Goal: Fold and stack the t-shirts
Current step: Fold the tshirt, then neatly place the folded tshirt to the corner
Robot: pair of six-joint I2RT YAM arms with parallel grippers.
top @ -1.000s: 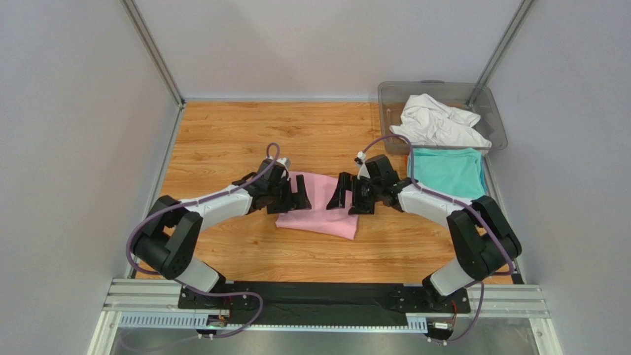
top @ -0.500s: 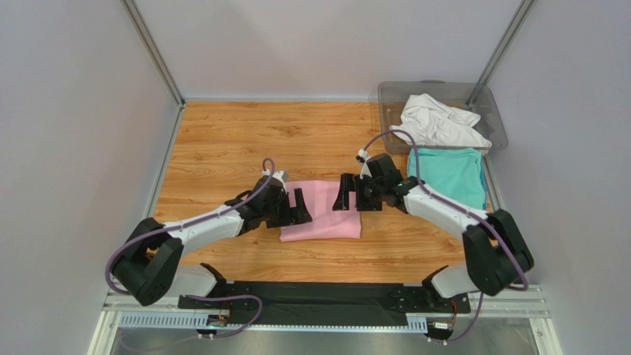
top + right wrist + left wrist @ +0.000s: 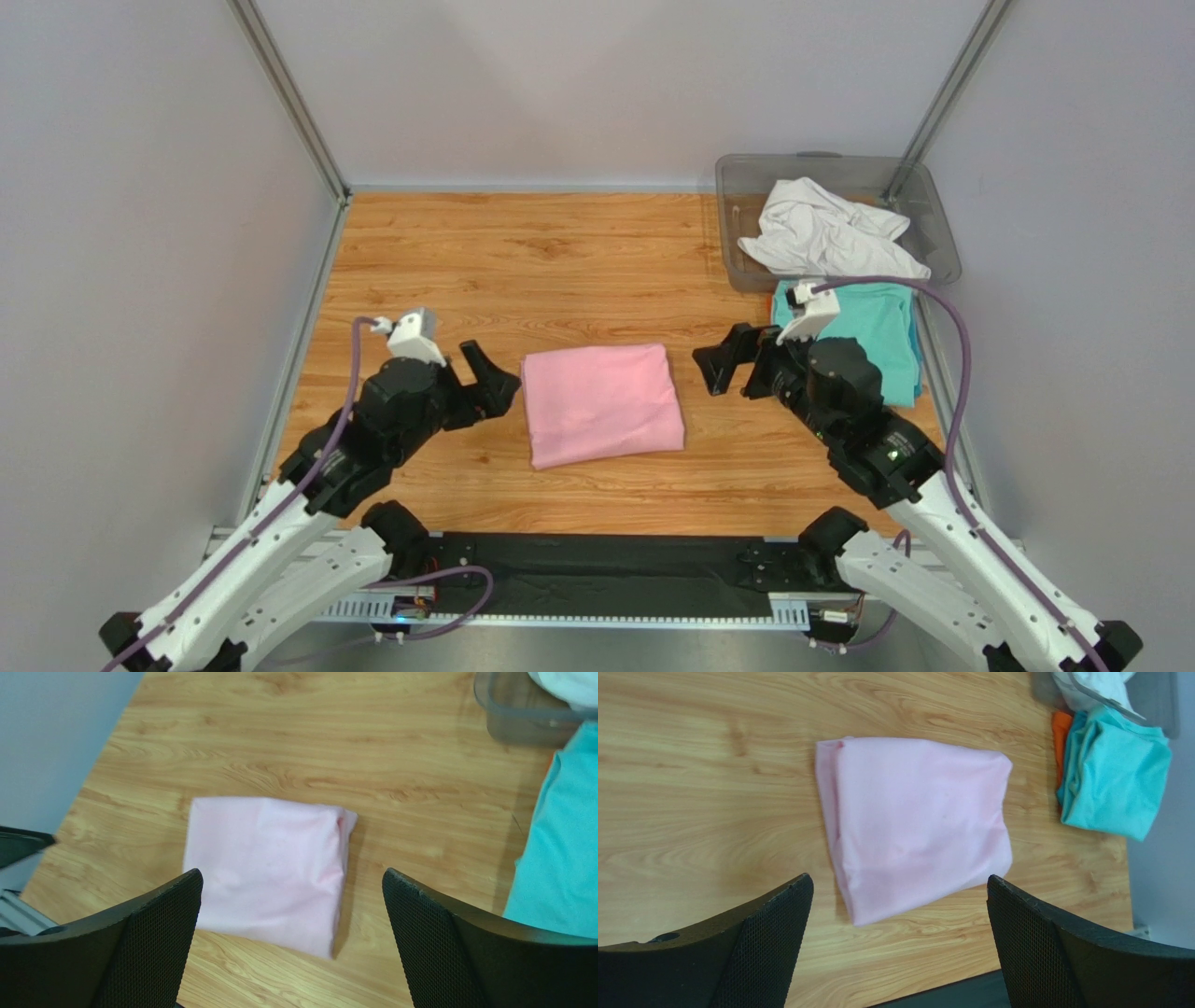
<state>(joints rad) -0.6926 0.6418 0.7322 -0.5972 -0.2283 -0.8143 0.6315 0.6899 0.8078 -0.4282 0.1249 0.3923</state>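
Both arms have drawn back from the pink t-shirt (image 3: 602,405), folded near the table's (image 3: 449,252) middle. Left gripper (image 3: 488,378) and right gripper (image 3: 730,361) flank it, jaws wide, empty. Teal t-shirt (image 3: 849,326) lies folded by the right edge, white t-shirt (image 3: 828,231) heaped in the far-right corner bin (image 3: 732,182)

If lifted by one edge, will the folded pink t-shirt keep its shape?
Probably not: the pink t-shirt is soft cloth in loose layers, visible at one edge, so it would likely droop and unfold. It looks light; pushed across the wooden table it may bunch rather than slide.
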